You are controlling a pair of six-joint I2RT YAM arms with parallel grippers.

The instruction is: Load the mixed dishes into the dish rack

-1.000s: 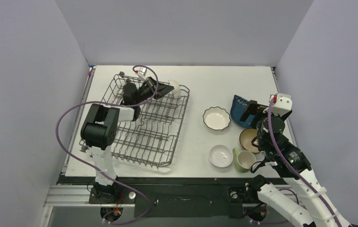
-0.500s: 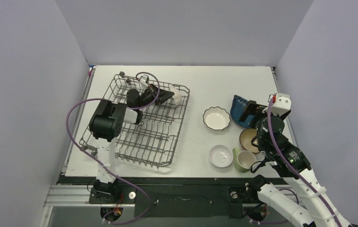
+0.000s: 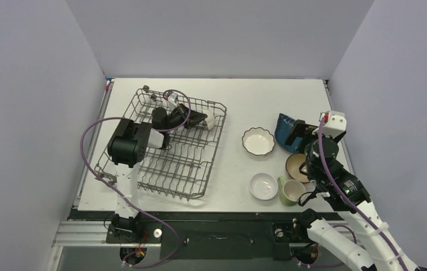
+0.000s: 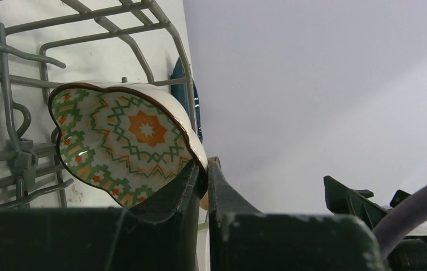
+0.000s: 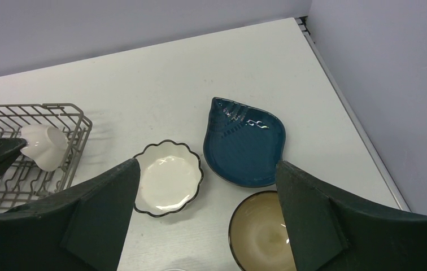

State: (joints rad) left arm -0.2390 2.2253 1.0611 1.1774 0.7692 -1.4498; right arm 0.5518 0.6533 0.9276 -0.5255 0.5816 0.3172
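Room: plain pale grey-lilac walls (image 3: 217, 34) on the left, far and right sides.

Table (image 3: 245, 96): white, matt, flat. A dark rail (image 3: 228, 216) runs along the near edge, by both arm bases.

Rack (image 3: 183, 164): grey wire basket with upright tines, on the left half of the table, set slightly askew. All places below are reckoned from it.

Left arm (image 3: 126, 148): black and white. Base at the rack's near side, elbow raised above the rack's left half, forearm reaching across to its far right corner.

Right arm (image 3: 338, 183): base at the near edge well right of the rack, reaching toward the far side, wrist high and looking forward.

Left claw (image 4: 205, 166): jaws pinched almost together on the rim of the flower dish, inside the rack's far right corner.

Right claw (image 5: 207, 165): jaws spread wide with nothing between them, hanging well right of the rack above the dishes there.

Blue dish (image 5: 245, 144): irregular leaf shape, flat on the table, farthest right of the rack.

Scalloped bowl (image 3: 258, 141): white with a dark rim, between the rack and the blue dish, apart from both.

Brown bowl (image 3: 296, 166): cream inside, right of the rack, just beside the blue dish's near edge.

White bowl (image 3: 264, 186): plain, off the rack's near right corner.

Mug (image 3: 291, 192): light green, just beyond the white bowl from the rack.

Flower dish (image 4: 126, 141): orange and green pattern inside, held on edge and tilted by the rack's right wall. Whether it touches the wires cannot be told.
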